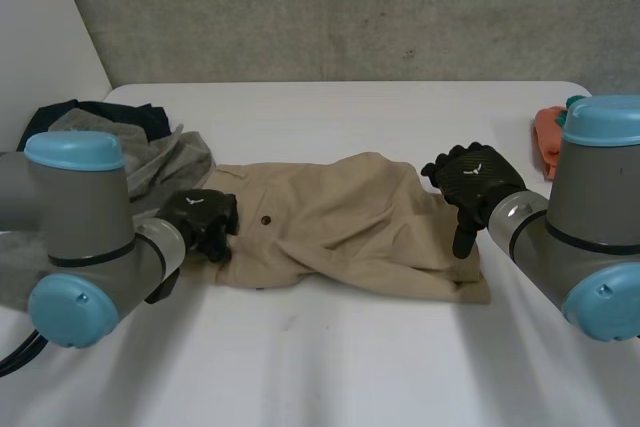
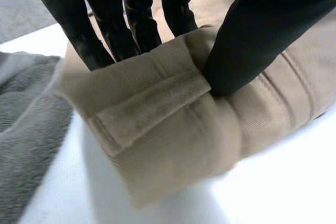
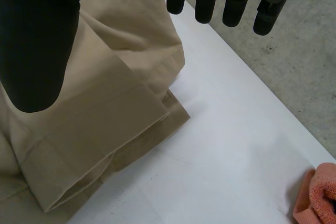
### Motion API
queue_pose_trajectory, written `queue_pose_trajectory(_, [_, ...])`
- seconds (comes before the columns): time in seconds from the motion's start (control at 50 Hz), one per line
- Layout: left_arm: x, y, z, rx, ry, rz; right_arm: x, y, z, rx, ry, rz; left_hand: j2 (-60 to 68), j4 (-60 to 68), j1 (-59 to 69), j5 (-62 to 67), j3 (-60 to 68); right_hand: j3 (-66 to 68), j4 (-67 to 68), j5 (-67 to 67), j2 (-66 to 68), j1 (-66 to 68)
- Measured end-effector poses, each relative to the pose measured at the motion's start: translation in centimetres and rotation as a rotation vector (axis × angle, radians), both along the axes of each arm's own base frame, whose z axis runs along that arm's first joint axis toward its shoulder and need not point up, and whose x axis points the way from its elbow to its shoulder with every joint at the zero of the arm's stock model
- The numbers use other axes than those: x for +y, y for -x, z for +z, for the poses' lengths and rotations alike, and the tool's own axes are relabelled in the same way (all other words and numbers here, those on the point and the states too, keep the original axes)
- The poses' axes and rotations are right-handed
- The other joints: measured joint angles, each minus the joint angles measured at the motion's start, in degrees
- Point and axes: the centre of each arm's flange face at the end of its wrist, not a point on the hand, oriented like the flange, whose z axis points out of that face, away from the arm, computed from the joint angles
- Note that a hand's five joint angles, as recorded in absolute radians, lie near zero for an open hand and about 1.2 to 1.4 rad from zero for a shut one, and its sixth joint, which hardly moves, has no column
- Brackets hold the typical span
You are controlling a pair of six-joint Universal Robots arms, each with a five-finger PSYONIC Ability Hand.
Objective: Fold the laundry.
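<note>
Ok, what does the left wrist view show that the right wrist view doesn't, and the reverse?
Left wrist view's own: the left hand pinching a folded edge of the beige trousers, with a grey cloth beside it. Right wrist view's own: the right hand, fingers straight above the trouser hems, and an orange cloth near the table edge. Shared: the trousers on the white table.

— What has the left hand (image 2: 252, 40) got?
— The tan trousers (image 2: 173, 129) (a thick folded edge), pinched between thumb and fingers (image 2: 86, 40).
— And alongside?
— A grey cloth (image 2: 26, 124), just beside them on the white table (image 2: 278, 182).
</note>
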Motion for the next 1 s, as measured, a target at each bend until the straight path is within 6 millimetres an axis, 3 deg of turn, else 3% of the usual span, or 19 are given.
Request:
queue_pose_trajectory(0.08, [-1.4,-0.6,0.2,-0.037,0.077,0.045,0.1,-0.1,0.0,0.007,0.001,0.007,0.77,0.80,0.00,0.02,0.69,0.00,0.00,0.00,0.00,0.00])
queue_pose_trajectory(0.16, [-3.6,-1.2,2.7,-0.051,0.242,0.140,0.2,-0.1,0.0,0.005,0.002,0.007,0.86,0.81,0.00,0.02,0.80,0.00,0.00,0.00,0.00,0.00])
queue_pose_trajectory(0.22, [-5.2,-1.2,6.3,-0.017,0.411,0.208,0.1,0.0,0.3,-0.002,0.006,0.002,0.86,0.83,0.00,0.02,0.81,0.00,0.00,0.00,0.00,0.00])
queue_pose_trajectory(0.32, [-6.7,0.2,13.9,0.129,0.718,0.239,-0.3,0.4,1.1,-0.026,0.021,-0.020,0.86,0.84,0.00,0.02,0.84,0.00,0.00,0.00,0.00,0.00])
queue_pose_trajectory(0.4, [-6.3,2.8,19.7,0.276,0.931,0.155,-1.0,1.2,2.1,-0.059,0.039,-0.056,0.92,0.85,0.00,0.02,0.84,0.00,0.00,-0.02,0.00,0.00])
queue_pose_trajectory(0.48, [-4.7,6.3,22.1,0.379,0.995,0.003,-1.9,2.2,3.3,-0.098,0.059,-0.102,0.92,0.85,0.00,0.02,0.84,0.00,0.00,0.00,0.00,0.00])
queue_pose_trajectory(0.58, [-2.8,10.0,19.8,0.429,0.868,-0.190,-2.7,3.4,4.4,-0.132,0.080,-0.148,0.92,0.86,0.00,0.02,0.84,0.00,0.00,0.00,0.00,0.00])
queue_pose_trajectory(0.66, [0.0,13.2,14.0,0.456,0.610,-0.386,-3.8,4.9,5.5,-0.160,0.104,-0.197,0.99,0.88,0.00,0.03,0.84,0.00,0.00,0.00,0.00,0.00])
queue_pose_trajectory(0.68, [0.0,13.2,14.0,0.456,0.610,-0.386,-3.8,4.9,5.5,-0.160,0.104,-0.197,0.99,0.88,0.00,0.03,0.84,0.00,0.00,0.00,0.00,0.00])
queue_pose_trajectory(0.7, [1.7,14.4,11.2,0.467,0.496,-0.461,-4.2,5.4,5.7,-0.168,0.110,-0.215,1.00,0.88,0.00,0.47,0.84,0.00,0.00,0.00,0.00,0.00])
queue_pose_trajectory(0.76, [4.8,16.0,7.2,0.476,0.338,-0.564,-5.0,6.4,6.2,-0.181,0.119,-0.248,0.32,0.41,-0.31,0.18,0.27,0.00,0.00,0.00,0.00,0.00])
queue_pose_trajectory(0.8, [7.3,16.9,4.6,0.470,0.238,-0.625,-5.4,6.9,6.3,-0.188,0.122,-0.266,-5.98,-5.46,-5.15,-4.32,-5.67,0.00,0.00,0.00,0.00,-0.01])
queue_pose_trajectory(0.82, [8.3,17.1,3.6,0.463,0.201,-0.647,-5.5,7.1,6.4,-0.190,0.122,-0.272,-19.18,-18.50,-19.47,-16.84,-18.44,0.00,0.00,0.00,0.00,0.00])
queue_pose_trajectory(0.86, [10.0,17.3,2.1,0.443,0.144,-0.676,-5.7,7.4,6.4,-0.193,0.121,-0.280,-28.38,-28.68,-29.52,-26.78,-27.43,0.00,0.00,0.00,0.00,0.00])
queue_pose_trajectory(0.92, [11.4,17.0,1.6,0.408,0.112,-0.682,-5.9,7.5,6.5,-0.193,0.120,-0.281,-36.14,-36.44,-35.51,-35.21,-35.34,0.00,0.00,0.00,0.00,0.00])
queue_pose_trajectory(1.0, [10.7,15.5,3.8,0.375,0.167,-0.603,-5.8,7.2,6.6,-0.189,0.122,-0.264,-38.11,-38.65,-36.01,-37.62,-37.17,0.00,0.00,0.00,0.00,0.00])
